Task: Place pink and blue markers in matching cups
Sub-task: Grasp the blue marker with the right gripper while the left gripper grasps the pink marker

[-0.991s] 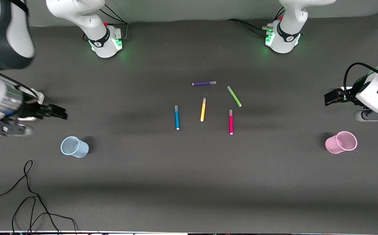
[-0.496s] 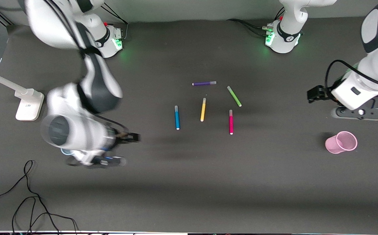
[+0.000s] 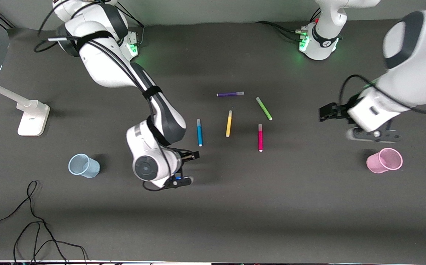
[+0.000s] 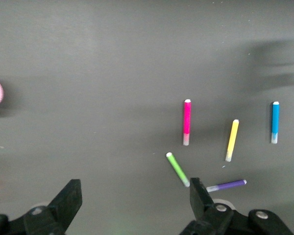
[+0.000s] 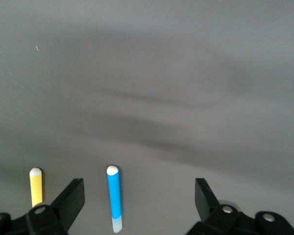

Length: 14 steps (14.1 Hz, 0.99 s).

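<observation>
Both grippers empty, fingers spread: right gripper (image 3: 194, 155) over bare table just beside the blue marker (image 3: 199, 132), whose white tip shows between its fingers (image 5: 68, 200); left gripper (image 3: 322, 112) well apart from it.

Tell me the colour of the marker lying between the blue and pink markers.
Yellow marker, with a pale cap; the front view shows it best.
</observation>
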### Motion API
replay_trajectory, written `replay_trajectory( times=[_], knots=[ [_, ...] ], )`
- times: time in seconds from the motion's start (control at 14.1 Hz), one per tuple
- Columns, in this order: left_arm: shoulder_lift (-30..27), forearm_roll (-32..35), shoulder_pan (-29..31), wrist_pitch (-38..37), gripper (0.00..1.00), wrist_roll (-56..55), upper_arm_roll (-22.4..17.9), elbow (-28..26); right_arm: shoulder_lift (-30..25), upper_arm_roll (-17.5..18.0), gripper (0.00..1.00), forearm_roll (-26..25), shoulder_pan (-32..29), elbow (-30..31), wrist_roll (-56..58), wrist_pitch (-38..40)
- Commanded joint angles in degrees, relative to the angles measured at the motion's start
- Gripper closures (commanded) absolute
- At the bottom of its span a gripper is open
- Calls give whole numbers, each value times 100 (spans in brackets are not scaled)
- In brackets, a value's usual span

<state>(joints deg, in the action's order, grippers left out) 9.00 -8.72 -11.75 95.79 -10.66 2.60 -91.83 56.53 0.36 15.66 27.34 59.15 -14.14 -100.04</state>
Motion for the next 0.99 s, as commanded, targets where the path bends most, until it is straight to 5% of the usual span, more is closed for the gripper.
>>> replay_trajectory(
  times=[0.0, 0.57, 0.71, 0.92],
  knots=[
    [398, -25, -573, 473, 5, -760, -66, -20, 358, 175, 0, 121, -18, -299, -255, 90],
    [1954, -25, -1286, 2030, 11, -1465, -66, -11, 640, 316, 3, 60, 386, -238, -819, 151],
    [2245, 71, -1374, 2241, 10, -1378, -66, -46, 632, 307, 26, 16, 386, -98, -819, 212],
    [2579, 502, -1611, 2583, 9, -1369, -75, -194, 631, 298, 84, -19, 386, -80, -810, 441]
  ],
)
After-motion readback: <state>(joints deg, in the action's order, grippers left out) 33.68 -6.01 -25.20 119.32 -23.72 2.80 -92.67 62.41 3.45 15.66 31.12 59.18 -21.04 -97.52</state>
